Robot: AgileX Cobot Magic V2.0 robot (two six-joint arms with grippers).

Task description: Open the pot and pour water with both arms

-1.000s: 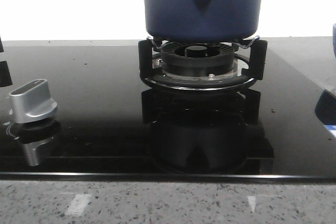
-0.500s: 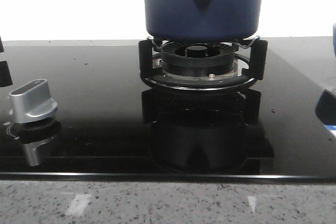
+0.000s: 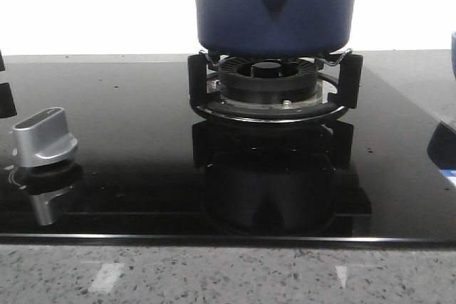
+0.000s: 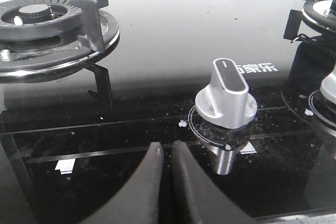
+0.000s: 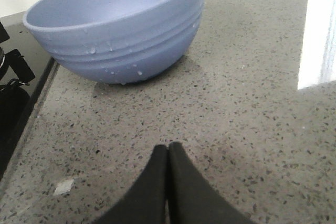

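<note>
The dark navy-blue pot (image 3: 274,5) stands on the black burner grate (image 3: 274,87) at the middle back of the glass hob; its pointed handle mount with a rivet faces me. Its top and lid are cut off by the frame. My left gripper (image 4: 167,148) is shut and empty, low over the black glass, beside a silver stove knob (image 4: 227,98). My right gripper (image 5: 168,148) is shut and empty over the speckled grey counter, in front of a light blue bowl (image 5: 118,24). Neither gripper shows in the front view.
A silver knob (image 3: 44,137) sits at the hob's front left. A second burner (image 4: 50,24) shows in the left wrist view. The blue bowl's edge (image 3: 453,51) peeks in at the far right, off the hob. Grey stone counter (image 3: 228,275) runs along the front.
</note>
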